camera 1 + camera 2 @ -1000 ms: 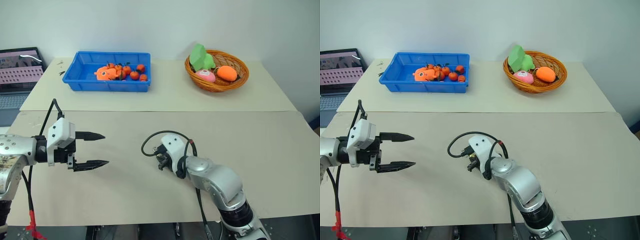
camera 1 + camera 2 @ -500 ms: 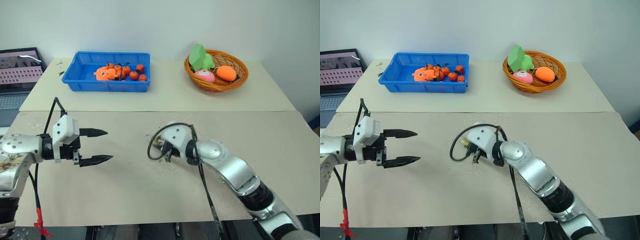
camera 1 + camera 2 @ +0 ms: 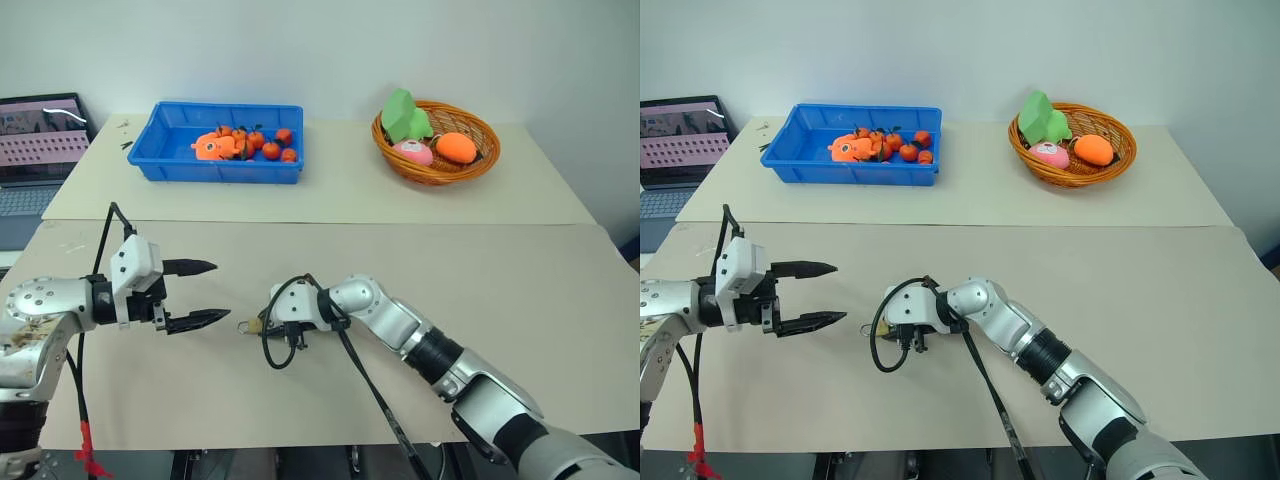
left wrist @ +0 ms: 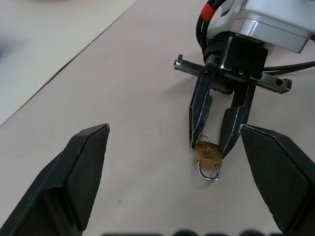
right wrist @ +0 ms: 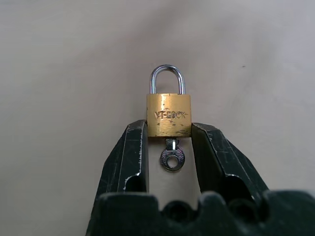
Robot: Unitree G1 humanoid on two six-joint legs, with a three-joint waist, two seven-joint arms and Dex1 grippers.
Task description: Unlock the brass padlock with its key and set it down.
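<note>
1. The brass padlock (image 5: 169,114) is pinched by its two sides between the two black fingers (image 5: 129,160) of the right hand (image 5: 169,132).
2. The padlock's silver shackle (image 5: 167,77) is shut and points away from the right hand.
3. The key (image 5: 172,156) is stuck in the bottom of the padlock, and its round head is seen between the fingers.
4. The padlock is held just above the surface (image 3: 500,280), and whether it touches the surface cannot be told.
5. The left hand (image 3: 210,291) is spread wide, and nothing is held in it.
6. The left hand is seen near the padlock, on the robot's left side of it, with its tips pointed toward it.
7. The left hand and the padlock are kept apart by a small gap.
8. A blue tray (image 3: 168,170) with small orange fruits (image 3: 270,148) is seen far behind the padlock, on the back part of the surface.
9. A woven basket (image 3: 478,172) with a green thing (image 3: 402,116), a pink thing (image 3: 411,152) and an orange thing (image 3: 455,146) is seen far behind the padlock, on the robot's right side of the tray.
10. A laptop (image 3: 35,135) is seen well apart from the padlock, far off on the robot's left side.
</note>
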